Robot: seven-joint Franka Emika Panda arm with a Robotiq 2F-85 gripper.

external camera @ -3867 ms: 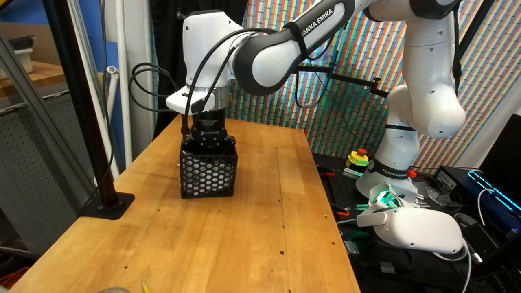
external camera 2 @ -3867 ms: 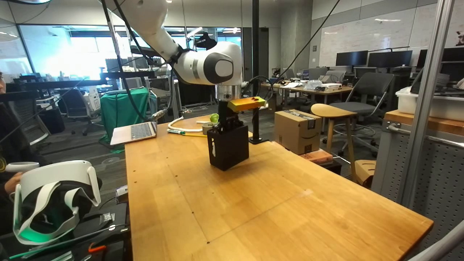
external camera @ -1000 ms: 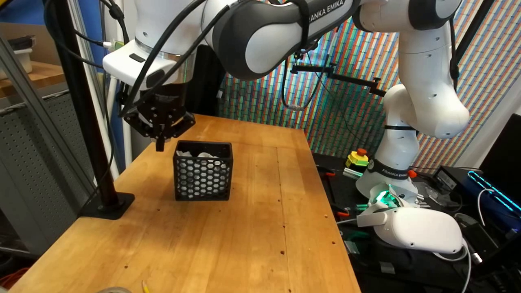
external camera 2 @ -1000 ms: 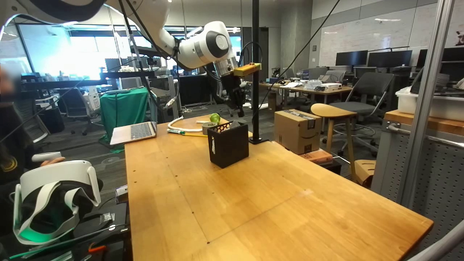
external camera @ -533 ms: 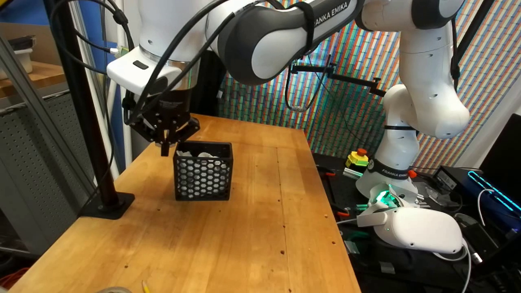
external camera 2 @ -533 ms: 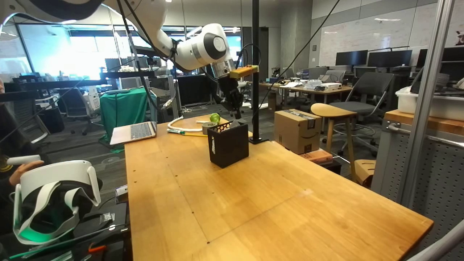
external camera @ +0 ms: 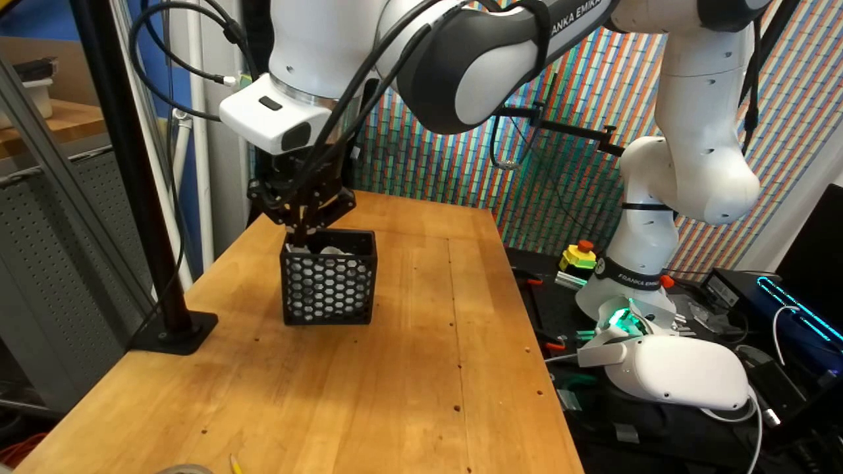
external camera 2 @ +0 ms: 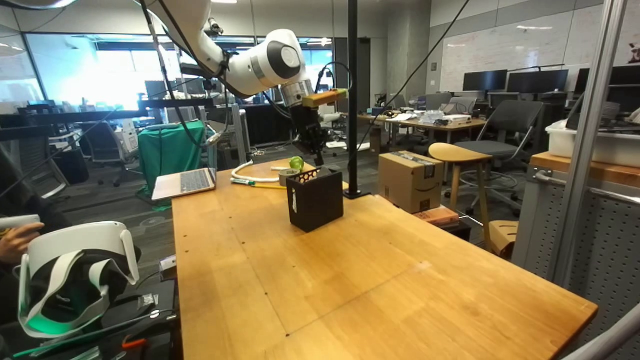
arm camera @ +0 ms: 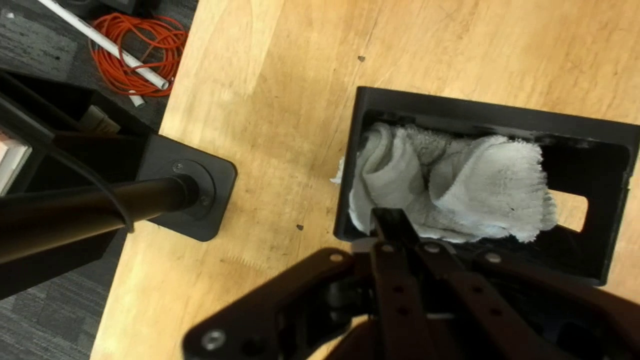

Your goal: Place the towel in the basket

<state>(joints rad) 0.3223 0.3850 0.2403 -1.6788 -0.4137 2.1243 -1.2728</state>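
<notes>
Cream-white towel (arm camera: pixel 490 185) is bunched up inside the basket (arm camera: pixel 490 107), folded over itself, fuzzy edges showing, plus 1 frayed bit peeking out past the basket's end wall. Gripper (arm camera: pixel 392 220) is clenched, 2 fingers pressed together, tips over that same end of the basket; can't tell if they're touching the towel. Basket's standing upright on the wooden table (external camera: pixel 408 368), and a black pole (arm camera: pixel 155 196) has its base plate near the basket, on the peeking-out side. In an exterior view there's a tape roll (external camera 2: pixel 286 174) beyond the basket, a green round thing (external camera 2: pixel 296 163) near that, and a laptop (external camera 2: pixel 192 181) well apart from the basket.
</notes>
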